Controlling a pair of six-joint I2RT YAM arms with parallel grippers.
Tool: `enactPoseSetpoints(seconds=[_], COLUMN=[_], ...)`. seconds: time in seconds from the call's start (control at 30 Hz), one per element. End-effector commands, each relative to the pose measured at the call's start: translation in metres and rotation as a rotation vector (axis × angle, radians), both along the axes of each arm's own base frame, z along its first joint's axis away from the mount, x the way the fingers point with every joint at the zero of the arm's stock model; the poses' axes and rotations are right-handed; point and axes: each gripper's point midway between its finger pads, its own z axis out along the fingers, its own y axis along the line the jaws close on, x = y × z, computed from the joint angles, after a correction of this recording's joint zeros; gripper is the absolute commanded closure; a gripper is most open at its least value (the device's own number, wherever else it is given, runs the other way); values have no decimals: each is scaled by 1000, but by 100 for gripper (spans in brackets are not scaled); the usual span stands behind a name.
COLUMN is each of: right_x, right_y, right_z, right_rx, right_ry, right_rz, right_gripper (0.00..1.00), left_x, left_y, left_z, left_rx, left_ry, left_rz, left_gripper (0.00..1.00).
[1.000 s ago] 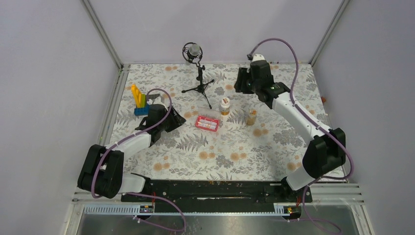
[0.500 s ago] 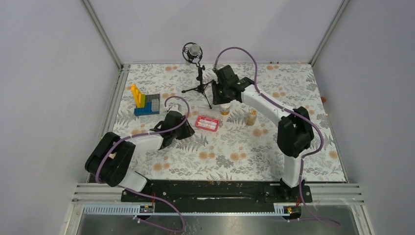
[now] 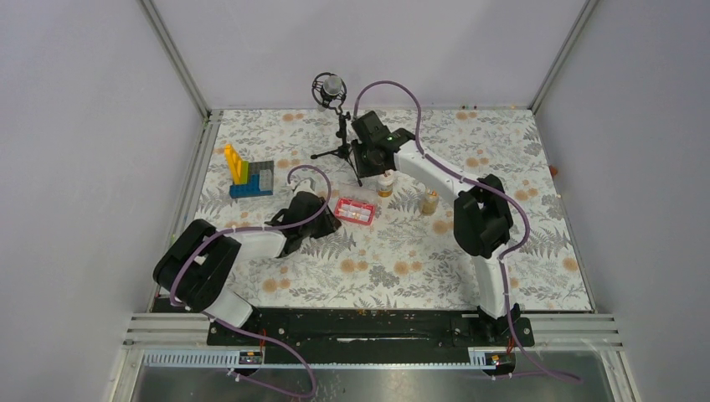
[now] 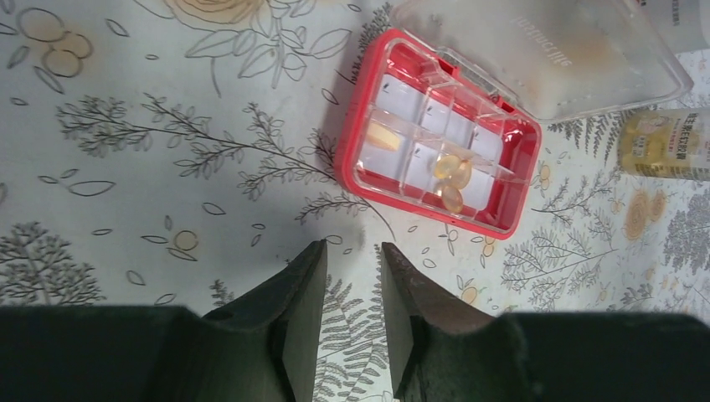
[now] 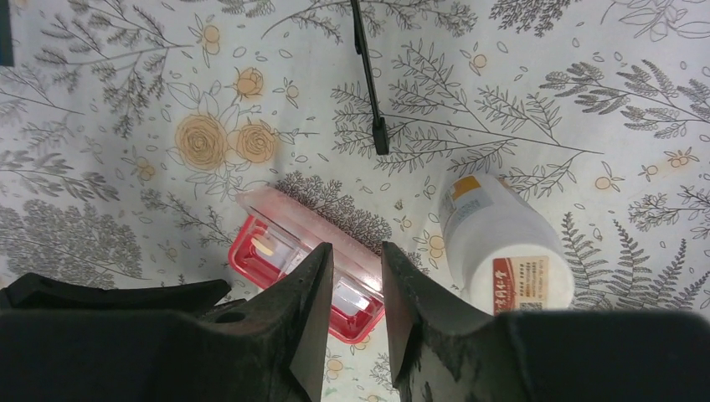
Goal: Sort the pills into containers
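Hovering L gripper (image 4: 352,249) barely parted, empty, pink box (image 4: 347,163) just ahead, R gripper (image 5: 357,249) likewise.

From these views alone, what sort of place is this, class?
Probably a robot test cell: plain walls around a cloth-covered table, left arm and right arm bolted at its edge, a microphone on a tripod.

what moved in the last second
The right claw swung left from the far right to near the white-capped bottle; the left claw slid from the brick block toward the pink box. Nothing gripped. Box, block, that bottle and the clear bottle stayed put.
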Motion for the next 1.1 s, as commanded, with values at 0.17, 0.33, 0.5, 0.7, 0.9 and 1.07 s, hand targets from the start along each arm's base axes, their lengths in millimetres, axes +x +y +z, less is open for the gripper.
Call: enactPoseSetpoints(seconds=[0.17, 0.33, 0.5, 0.7, 0.9, 1.07], right_x=[-11, -17, -26, -33, -40, -46], right_y=[11, 4, 3, 4, 2, -1], right_z=[-19, -34, -40, -27, -17, -8], right_rx=[-76, -142, -173, -153, -130, -118], right_ry=[-1, 40, 42, 9, 10, 2], right_rz=[40, 37, 38, 32, 43, 58], right_gripper=[64, 66, 67, 67, 65, 57], left_x=[-6, -7, -4, -2, -1, -1], left_y=[-3, -3, -4, -7, -8, -4], left_z=[-15, -17, -16, -14, -9, -5], left_rx=[23, 49, 56, 43, 27, 17], left_ry=[37, 30, 19, 12, 1, -3], left_rz=[43, 44, 48, 40, 47, 70], left_gripper=[72, 72, 73, 74, 76, 79])
